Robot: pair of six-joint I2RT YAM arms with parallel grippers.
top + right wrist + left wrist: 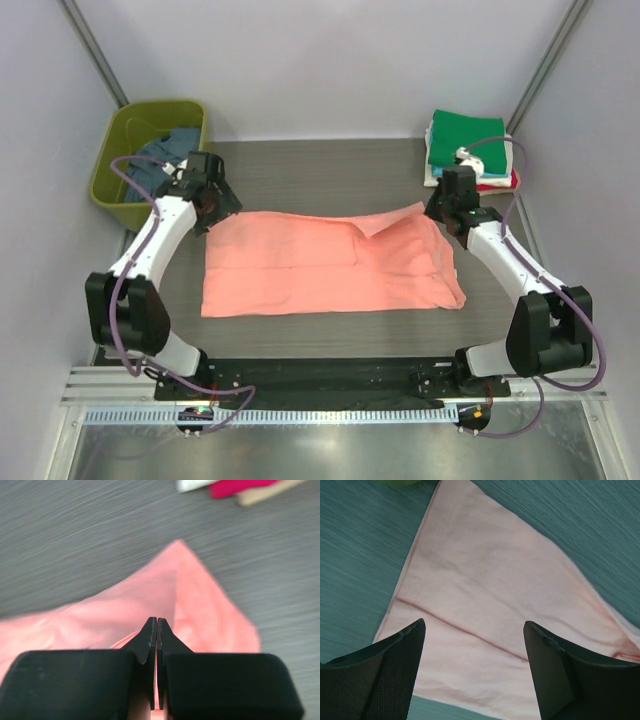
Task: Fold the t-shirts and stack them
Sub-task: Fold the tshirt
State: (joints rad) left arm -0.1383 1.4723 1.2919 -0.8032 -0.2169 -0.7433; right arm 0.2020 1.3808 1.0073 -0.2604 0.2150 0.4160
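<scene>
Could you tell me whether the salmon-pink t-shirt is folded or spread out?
Partly folded: the salmon-pink cloth t-shirt lies flat as a wide rectangle, no sleeves showing, with a flap doubled over at its far right corner.

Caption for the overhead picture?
Left claw and right claw at far corners of a salmon-pink t-shirt; folded shirts stacked beyond.

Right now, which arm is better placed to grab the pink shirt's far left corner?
Left. The left gripper is open right above that corner of the salmon-pink t-shirt; the right gripper is shut over at the shirt's far right corner.

Dark wood-grain table [320, 170] between pale walls [320, 60].
</scene>
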